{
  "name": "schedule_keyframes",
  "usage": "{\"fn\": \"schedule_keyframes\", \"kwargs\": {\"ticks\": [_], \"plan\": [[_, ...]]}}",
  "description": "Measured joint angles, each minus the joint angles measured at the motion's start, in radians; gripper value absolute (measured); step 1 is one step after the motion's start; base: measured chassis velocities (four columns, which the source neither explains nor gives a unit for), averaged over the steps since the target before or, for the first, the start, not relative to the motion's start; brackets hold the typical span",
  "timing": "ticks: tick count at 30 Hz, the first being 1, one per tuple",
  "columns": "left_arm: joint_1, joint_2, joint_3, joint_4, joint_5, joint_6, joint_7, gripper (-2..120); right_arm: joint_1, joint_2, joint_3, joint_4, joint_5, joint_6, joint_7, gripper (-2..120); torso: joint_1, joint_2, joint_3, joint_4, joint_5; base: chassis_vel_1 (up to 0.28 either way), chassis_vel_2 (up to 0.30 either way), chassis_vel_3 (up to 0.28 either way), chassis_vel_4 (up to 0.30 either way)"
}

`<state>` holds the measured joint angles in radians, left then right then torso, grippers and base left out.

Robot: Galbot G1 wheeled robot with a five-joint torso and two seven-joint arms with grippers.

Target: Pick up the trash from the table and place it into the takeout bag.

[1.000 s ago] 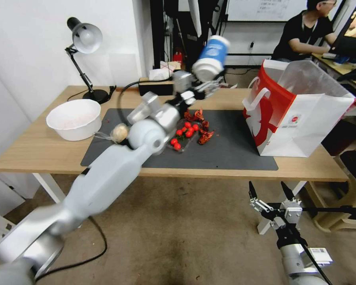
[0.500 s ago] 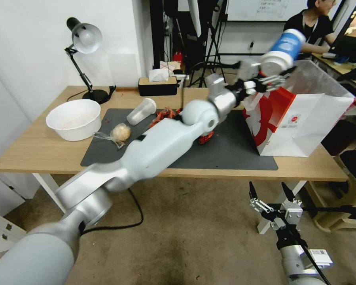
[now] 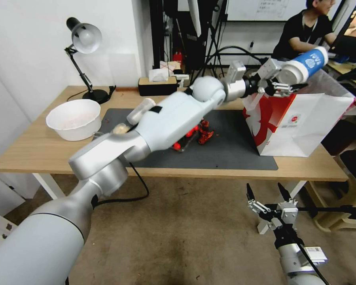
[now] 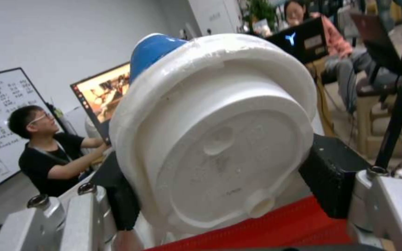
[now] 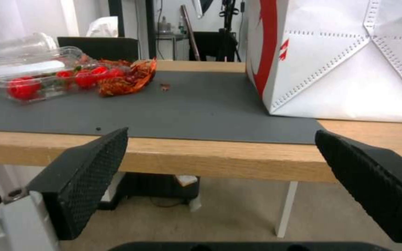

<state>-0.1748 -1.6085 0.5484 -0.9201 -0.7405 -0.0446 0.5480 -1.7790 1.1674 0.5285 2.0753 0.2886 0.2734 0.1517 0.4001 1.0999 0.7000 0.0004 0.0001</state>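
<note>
My left gripper (image 3: pixel 284 82) is shut on the blue cup with white lid (image 3: pixel 304 65), holding it tilted on its side just above the open top of the takeout bag (image 3: pixel 300 118). In the left wrist view the lid (image 4: pixel 220 139) sits between the black pads (image 4: pixel 331 174), over the bag's red rim (image 4: pixel 266 233). On the table's grey mat (image 3: pixel 225 152) lie red crayfish shells, a clear plastic cup (image 3: pixel 140 111) and a clear bag with a yellowish lump (image 3: pixel 120 128), partly behind my arm. My right gripper (image 3: pixel 267 196) hangs open in front of the table's front edge (image 5: pixel 210 157).
A large white bowl (image 3: pixel 74 118) stands at the table's left, with a desk lamp (image 3: pixel 85 39) and a tissue box (image 3: pixel 157 85) behind. A clear tray of red tomatoes (image 5: pixel 38 80) lies on the mat beside the crayfish shells. A person sits beyond the bag.
My left arm has swung right, carrying the blue cup from above the mat's middle to over the bag's opening, and the cup has tipped further sideways. The right arm has stayed put.
</note>
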Motion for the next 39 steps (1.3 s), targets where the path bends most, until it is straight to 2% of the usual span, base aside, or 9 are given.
{"fn": "schedule_keyframes", "kwargs": {"ticks": [6,12,19,23,31,34,35,36,39], "plan": [[-0.041,0.0,0.034,0.019,0.047,0.047,0.001,73,0.005,-0.007,-0.011,-0.005,0.002,0.002,-0.001,100,0.0,0.0,0.0,-0.0003,-0.0001,0.0,0.0,0.0,0.0],[-0.052,0.001,0.042,0.006,0.045,0.069,-0.043,97,0.003,-0.006,-0.013,-0.013,0.001,0.012,-0.002,100,0.0,0.0,0.0,-0.0003,-0.0001,0.0,0.0,0.0,0.0],[-0.053,0.002,0.041,-0.001,0.035,0.066,-0.092,100,0.0,-0.004,-0.014,-0.014,0.0,0.014,-0.003,100,0.0,0.0,0.0,-0.0004,-0.0001,0.0,0.0,0.0,0.0],[-0.016,0.01,0.025,-0.034,-0.014,0.062,-0.186,100,-0.001,-0.006,-0.014,-0.011,-0.001,0.015,-0.003,100,0.0,0.0,0.0,-0.0007,0.0,0.0,0.0,0.0,0.0],[0.099,0.099,-0.046,-0.194,-0.155,0.096,-0.351,100,-0.009,-0.004,-0.012,-0.006,-0.002,0.018,-0.002,100,0.0,0.0,0.0,-0.0002,-0.0002,0.0,0.0,0.0,0.0],[0.182,0.153,-0.087,-0.291,-0.131,0.123,-0.539,100,-0.018,-0.004,-0.01,-0.012,-0.004,0.025,-0.002,100,0.0,0.0,0.0,-0.0001,-0.0003,0.0,0.0,0.0,0.0],[0.182,0.153,-0.087,-0.291,-0.131,0.123,-0.539,100,-0.018,-0.004,-0.01,-0.012,-0.004,0.025,-0.002,100,0.0,0.0,0.0,-0.0001,-0.0003,0.0,0.0,0.0,0.0],[0.217,0.167,-0.101,-0.327,-0.111,0.132,-0.62,100,-0.02,-0.004,-0.01,-0.015,-0.005,0.026,-0.002,100,0.0,0.0,0.0,0.0,-0.0004,0.0,0.0,0.0,0.0],[0.235,0.173,-0.107,-0.346,-0.095,0.138,-0.664,100,-0.02,-0.004,-0.009,-0.016,-0.005,0.027,-0.002,100,0.0,0.0,0.0,0.0,-0.0004,0.0,0.0,0.0,0.0]]}}
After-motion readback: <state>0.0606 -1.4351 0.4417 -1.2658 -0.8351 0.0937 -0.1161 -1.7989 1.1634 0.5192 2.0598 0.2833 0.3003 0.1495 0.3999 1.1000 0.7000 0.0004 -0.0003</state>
